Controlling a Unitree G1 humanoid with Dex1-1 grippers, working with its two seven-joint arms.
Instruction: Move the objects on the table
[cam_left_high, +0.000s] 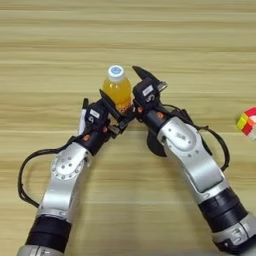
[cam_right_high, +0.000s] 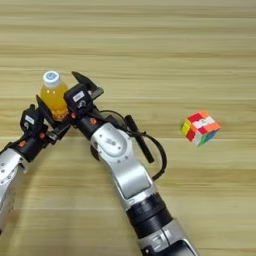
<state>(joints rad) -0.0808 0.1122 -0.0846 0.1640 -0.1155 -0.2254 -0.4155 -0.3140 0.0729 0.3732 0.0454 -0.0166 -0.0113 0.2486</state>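
The bottle (cam_left_high: 117, 90) is held upright above the bench (cam_left_high: 150, 30), around the middle and left of centre. Both arms meet at it. The right gripper (cam_left_high: 134, 92) has its fingers spread wide around the bottle's right side. The left gripper (cam_left_high: 116, 111) reaches in at the bottle's base; I cannot tell how its fingers stand. A cube (cam_right_high: 200, 127) lies well apart toward the right edge.

Orange bottle (cam_left_high: 118, 90) with white cap, multicoloured cube (cam_right_high: 200, 127), light striped wood-grain table (cam_left_high: 128, 40).
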